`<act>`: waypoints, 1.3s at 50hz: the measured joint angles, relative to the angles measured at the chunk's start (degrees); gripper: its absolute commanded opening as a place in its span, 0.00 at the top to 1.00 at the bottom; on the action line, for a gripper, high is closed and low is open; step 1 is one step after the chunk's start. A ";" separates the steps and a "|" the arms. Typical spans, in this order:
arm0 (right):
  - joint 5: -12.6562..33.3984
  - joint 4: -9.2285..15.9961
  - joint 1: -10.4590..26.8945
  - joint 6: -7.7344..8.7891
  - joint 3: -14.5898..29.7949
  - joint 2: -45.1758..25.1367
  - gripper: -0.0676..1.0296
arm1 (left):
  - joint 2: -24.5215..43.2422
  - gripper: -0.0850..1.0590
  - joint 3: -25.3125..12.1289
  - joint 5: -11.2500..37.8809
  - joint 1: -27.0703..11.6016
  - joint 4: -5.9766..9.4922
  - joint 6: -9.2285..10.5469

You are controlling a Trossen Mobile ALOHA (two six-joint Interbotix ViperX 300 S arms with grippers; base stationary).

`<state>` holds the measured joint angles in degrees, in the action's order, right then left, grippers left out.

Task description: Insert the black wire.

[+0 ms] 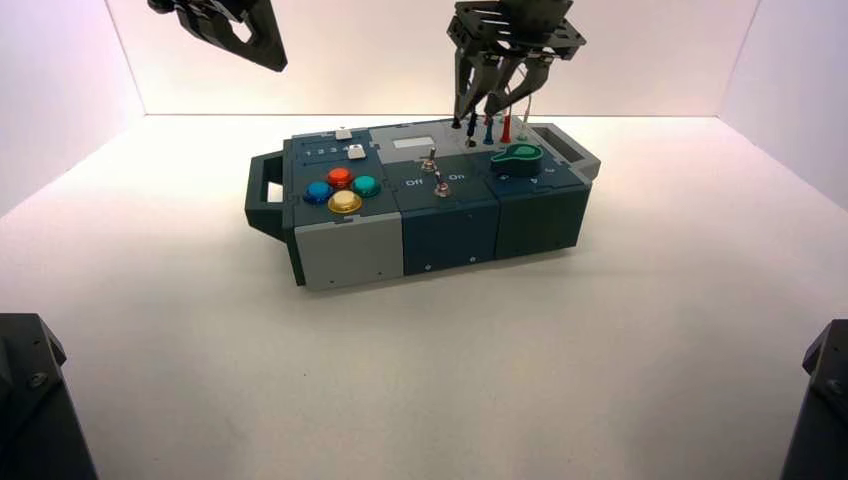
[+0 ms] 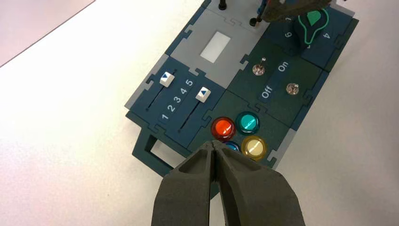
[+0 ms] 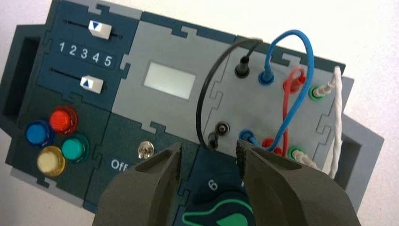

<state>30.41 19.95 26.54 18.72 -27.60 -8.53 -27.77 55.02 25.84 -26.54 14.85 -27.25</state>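
Looping black wire (image 3: 203, 96): at one o'clock on the box, clock set by the high view, its rear plug (image 3: 242, 68) seated; its loose plug (image 3: 213, 141) sits beside the uncovered black socket (image 3: 222, 127), which lies toward twelve.
Right gripper (image 3: 209, 145): jaws apart above the loose plug, holding nothing.
Best handling: probably closing squarely on the plug's body, righting it, centring its tip, then pressing straight down without crowding the blue wire (image 3: 306, 84) at three o'clock.
Left gripper (image 2: 212, 144): waiting off the box's eleven o'clock, fingertips together.
Views: the right wrist view shows loose plug and socket apart; the high view cannot settle that gap.
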 measured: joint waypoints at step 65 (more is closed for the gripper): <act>0.00 -0.88 0.00 0.44 1.76 -4.04 0.87 | -0.62 0.95 0.00 0.00 0.00 0.00 0.00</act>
<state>30.41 19.07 26.54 19.16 -25.84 -12.57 -28.39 55.02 25.84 -26.54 14.85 -27.25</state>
